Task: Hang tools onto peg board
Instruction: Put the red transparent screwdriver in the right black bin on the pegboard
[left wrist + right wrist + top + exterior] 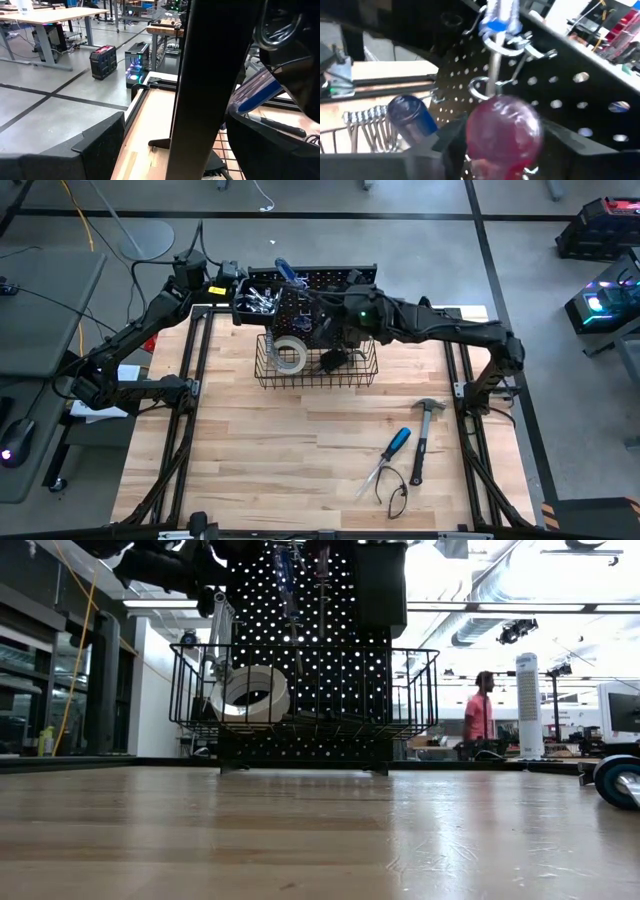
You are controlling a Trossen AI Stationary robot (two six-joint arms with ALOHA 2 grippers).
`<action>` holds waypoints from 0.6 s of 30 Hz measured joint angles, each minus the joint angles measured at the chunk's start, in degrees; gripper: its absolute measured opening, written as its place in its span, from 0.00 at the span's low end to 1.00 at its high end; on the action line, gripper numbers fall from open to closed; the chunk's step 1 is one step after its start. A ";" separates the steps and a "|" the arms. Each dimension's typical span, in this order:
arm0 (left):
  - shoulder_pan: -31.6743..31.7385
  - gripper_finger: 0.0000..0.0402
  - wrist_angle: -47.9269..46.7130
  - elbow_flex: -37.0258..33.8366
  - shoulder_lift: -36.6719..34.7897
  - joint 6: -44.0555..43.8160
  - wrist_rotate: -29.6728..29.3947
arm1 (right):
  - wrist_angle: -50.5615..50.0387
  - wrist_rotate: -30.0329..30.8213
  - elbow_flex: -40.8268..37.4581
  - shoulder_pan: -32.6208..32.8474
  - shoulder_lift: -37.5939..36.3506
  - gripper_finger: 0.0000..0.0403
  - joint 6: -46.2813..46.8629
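pale wooden desk [300,450] fronts the peg board [330,280]. right gripper [502,145], seemingly gripping a red-handled screwdriver [502,130], seats it in board hooks. next: release. left gripper [225,275] waits open beside the board.

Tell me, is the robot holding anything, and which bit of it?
The right gripper seems to grip the screwdriver with the clear red plastic handle by that handle. The left gripper is open, holding nothing.
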 joint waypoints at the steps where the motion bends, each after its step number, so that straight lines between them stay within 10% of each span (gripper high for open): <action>1: 0.00 0.81 -0.04 0.00 0.00 0.03 0.01 | -0.20 -0.46 0.00 -0.14 0.24 0.45 0.00; 7: 0.00 0.81 -0.04 0.00 0.00 0.04 0.00 | -0.82 0.46 0.90 0.46 0.45 0.18 1.10; 18: 0.01 0.81 -0.04 0.00 0.00 0.04 -0.09 | -4.33 1.88 13.02 0.03 0.22 0.18 -0.51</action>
